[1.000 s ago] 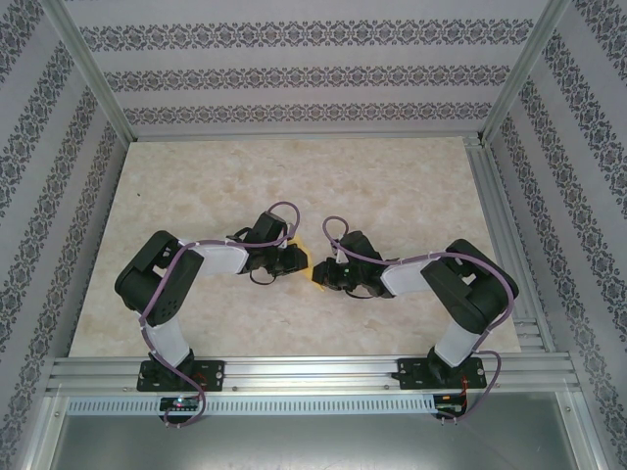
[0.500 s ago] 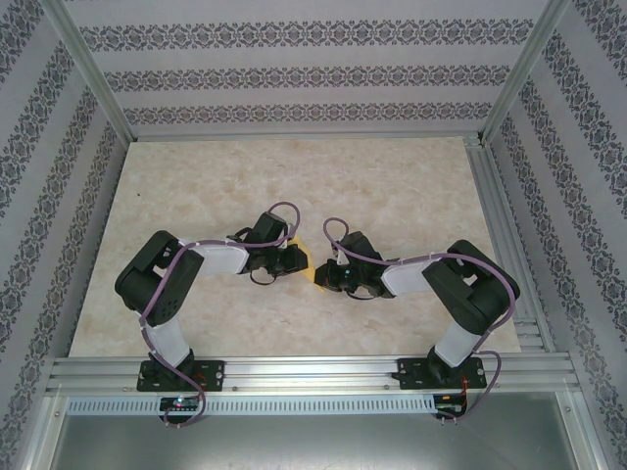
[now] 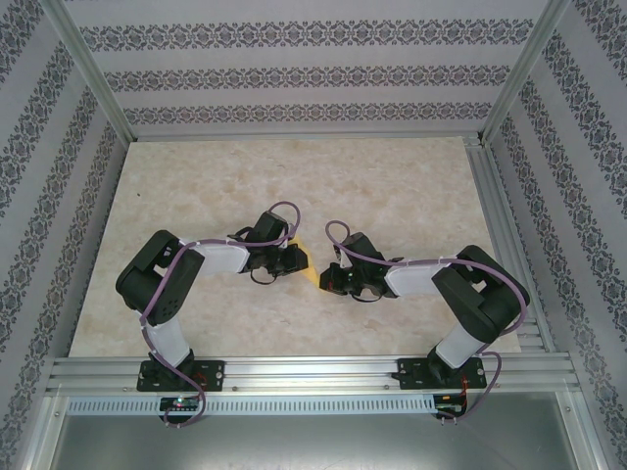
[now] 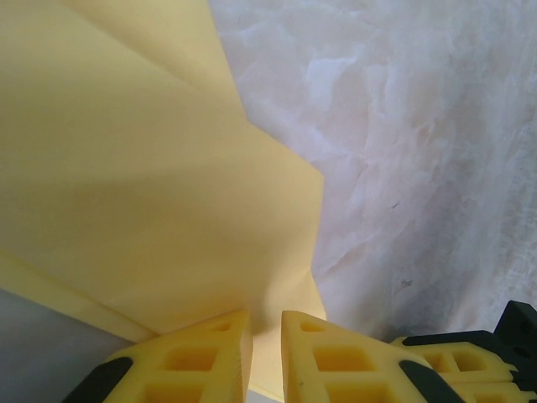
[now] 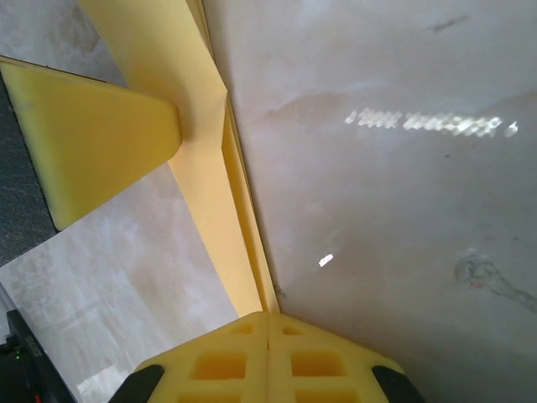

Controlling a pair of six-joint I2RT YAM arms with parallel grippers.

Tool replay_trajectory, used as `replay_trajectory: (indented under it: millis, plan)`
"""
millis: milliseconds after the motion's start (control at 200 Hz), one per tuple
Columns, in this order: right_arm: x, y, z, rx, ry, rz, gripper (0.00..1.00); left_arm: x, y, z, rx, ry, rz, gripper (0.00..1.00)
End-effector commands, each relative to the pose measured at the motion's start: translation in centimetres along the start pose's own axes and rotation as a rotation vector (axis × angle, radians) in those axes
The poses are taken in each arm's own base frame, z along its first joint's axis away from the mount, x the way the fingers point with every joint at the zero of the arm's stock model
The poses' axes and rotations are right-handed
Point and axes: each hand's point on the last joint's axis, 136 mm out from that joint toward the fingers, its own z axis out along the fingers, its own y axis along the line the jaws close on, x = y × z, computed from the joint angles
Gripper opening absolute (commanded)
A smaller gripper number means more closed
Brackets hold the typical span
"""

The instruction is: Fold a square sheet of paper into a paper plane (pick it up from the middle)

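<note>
Yellow-orange paper (image 4: 151,168) pinched in right fingers (image 5: 218,361), left fingers (image 4: 205,361) slightly parted

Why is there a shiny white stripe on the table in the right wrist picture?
Right wrist view: the stripe is glare, probably a lamp mirrored in the glossy table. Left wrist view: no glare; the close-up paper looks soft. Top view: light is even, shadows faint.

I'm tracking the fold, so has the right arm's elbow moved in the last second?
Yes. The right arm's elbow has shifted toward the near rail and slightly rightward.
</note>
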Motion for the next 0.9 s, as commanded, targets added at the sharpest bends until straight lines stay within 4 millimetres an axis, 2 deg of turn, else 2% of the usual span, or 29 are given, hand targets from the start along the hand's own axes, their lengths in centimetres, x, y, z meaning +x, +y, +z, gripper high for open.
replay_trajectory:
  millis: [0, 260, 525, 674, 894]
  plan:
    - [2.0, -3.4, -0.3, 0.141, 0.056, 0.028, 0.05, 0.5, 2.7, 0.8, -0.119, 0.004, -0.043, 0.19]
    - [-1.0, 2.2, -3.6, 0.054, -0.064, -0.082, 0.14, 0.4, 3.0, 0.9, -0.132, 0.001, -0.065, 0.19]
    - [-0.3, 5.0, -1.3, 0.032, 0.005, -0.162, 0.14, 0.2, 3.3, 0.7, -0.168, 0.001, -0.088, 0.20]
    - [-0.2, 4.2, 0.2, 0.076, 0.035, -0.158, 0.12, 0.3, 3.8, 0.6, -0.199, 0.007, -0.099, 0.20]
    - [-0.4, 1.6, 0.3, 0.167, 0.028, -0.138, 0.10, 0.5, 4.2, 0.7, -0.219, 0.019, -0.103, 0.20]
